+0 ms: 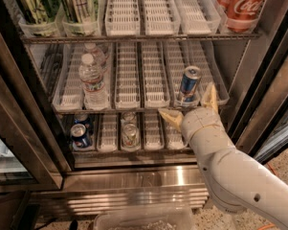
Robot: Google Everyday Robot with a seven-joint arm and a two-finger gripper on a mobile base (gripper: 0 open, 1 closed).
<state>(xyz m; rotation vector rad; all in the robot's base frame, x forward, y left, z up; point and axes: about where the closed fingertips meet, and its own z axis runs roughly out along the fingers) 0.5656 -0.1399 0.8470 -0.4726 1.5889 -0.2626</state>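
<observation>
My gripper stands open in front of the fridge's middle shelf, its two pale fingers spread wide. Just beyond them, a blue energy drink can stands upright at the front of a white shelf lane. The fingers flank the can's base from the front without closing on it. Nothing is held. My white arm runs down to the lower right and hides part of the bottom shelf.
Water bottles stand on the middle shelf's left. Green cans sit top left, red cola cans top right. On the bottom shelf are blue cans and silver cans. The door frame stands close on the right.
</observation>
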